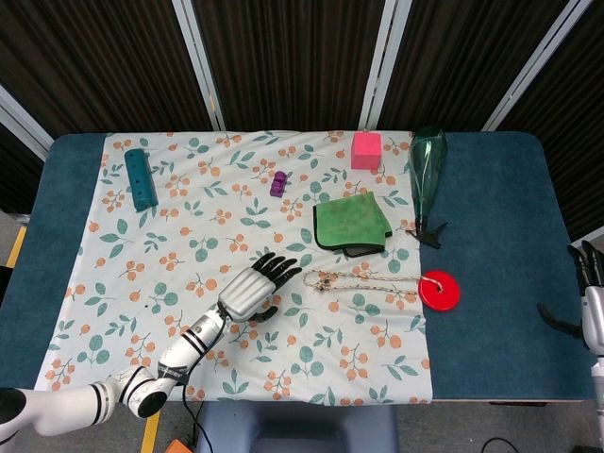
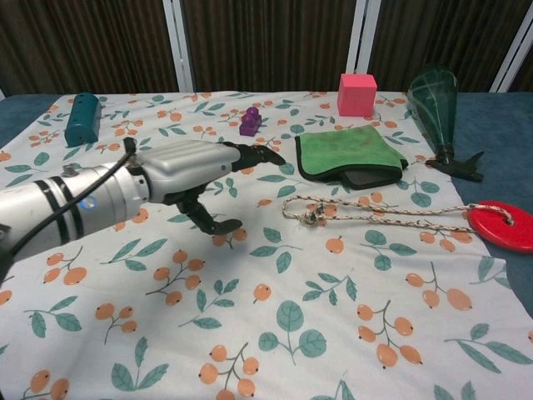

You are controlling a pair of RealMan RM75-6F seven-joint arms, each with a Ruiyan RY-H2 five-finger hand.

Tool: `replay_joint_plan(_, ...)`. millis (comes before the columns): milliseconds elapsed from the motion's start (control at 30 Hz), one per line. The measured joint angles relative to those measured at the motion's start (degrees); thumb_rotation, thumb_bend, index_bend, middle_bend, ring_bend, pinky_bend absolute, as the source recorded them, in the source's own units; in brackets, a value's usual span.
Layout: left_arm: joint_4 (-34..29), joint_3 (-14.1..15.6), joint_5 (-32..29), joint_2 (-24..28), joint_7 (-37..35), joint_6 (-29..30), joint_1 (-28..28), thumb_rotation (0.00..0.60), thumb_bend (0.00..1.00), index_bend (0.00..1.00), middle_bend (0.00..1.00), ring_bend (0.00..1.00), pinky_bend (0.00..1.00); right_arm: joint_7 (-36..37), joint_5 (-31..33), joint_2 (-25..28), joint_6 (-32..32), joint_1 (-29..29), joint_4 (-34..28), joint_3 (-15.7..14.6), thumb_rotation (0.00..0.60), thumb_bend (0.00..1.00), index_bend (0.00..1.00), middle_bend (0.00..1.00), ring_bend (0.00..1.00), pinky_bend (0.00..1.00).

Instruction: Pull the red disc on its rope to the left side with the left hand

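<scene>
Counter: the blue-topped counter carried everything, with dark slatted panels behind it.
Cloth: a white floral tablecloth with orange berries and green leaves covered most of the counter from the left edge to just past the middle.
Left hand: the silver left hand with black fingers hovered over the cloth at about 6 o'clock of the centre, fingers apart and holding nothing, their tips pointing toward 2 o'clock and near the knotted end of the rope, not touching it.
Right hand: the right hand showed only partly at the 3 o'clock edge of the head view, off the counter; its thumb was spread apart from its fingers.
Green cloth: a folded green cloth with a dark edge lay at 12 o'clock of the rope.
Funnel: a dark green glass cone-shaped vessel lay on its side at the cloth's right border, at 12 o'clock of the disc.
Rope: a beige braided rope ran flat from its knot to the disc.
Teal block: a teal oblong block sat at 10 o'clock.
Red disc: the flat red disc lay at the cloth's right edge, at 3 o'clock of the rope, well apart from the left hand.
Pink cube: a pink cube stood at 12 o'clock.
Purple toy: a small purple toy lay at 11 o'clock of the green cloth.
</scene>
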Motion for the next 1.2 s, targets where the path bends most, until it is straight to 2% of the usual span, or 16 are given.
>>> replay_joint_plan(367, 7.3, -1.0, -3.4, -6.1, 2.1, -5.3, -7.4, 0.6, 0.4, 0.0, 0.0, 0.0, 0.06, 2.1, 0.7, 0.2, 0.3, -0.7, 1.4, 0.2, 0.6, 0.34, 0.0, 0.0, 0.0, 0.0)
replay_joint_plan(600, 10.5, -1.2, -6.2, -8.1, 3.9, -8.5, -10.6, 0.6, 0.39, 0.0, 0.0, 0.0, 0.05, 3.0, 1.1, -0.1, -0.2, -0.8, 2.4, 0.4, 0.6, 0.34, 0.0, 0.0, 0.0, 0.0)
replay_joint_plan(833, 12.5, -0.9, -9.4, -8.9, 7.8, -10.3, -12.7, 0.6, 0.39, 0.05, 0.0, 0.0, 0.05, 3.5, 1.6, -0.3, -0.5, -0.9, 3.2, 0.6, 0.6, 0.34, 0.0, 0.0, 0.0, 0.0)
replay_joint_plan(1133, 12.1, -0.4, -13.4, -7.5, 11.2, -12.2, -14.0, 0.6, 0.42, 0.3, 0.0, 0.0, 0.05, 3.2, 2.2, -0.7, -1.3, -0.5, 3.6, 0.8, 0.6, 0.34, 0.0, 0.0, 0.0, 0.0)
replay_joint_plan(1200, 11.5, -0.1, -14.8, -6.8, 11.9, -12.8, -14.4, 0.6, 0.43, 0.33, 0.0, 0.0, 0.05, 3.0, 2.2, -0.8, -1.4, -0.4, 3.5, 0.8, 0.6, 0.34, 0.0, 0.0, 0.0, 0.0)
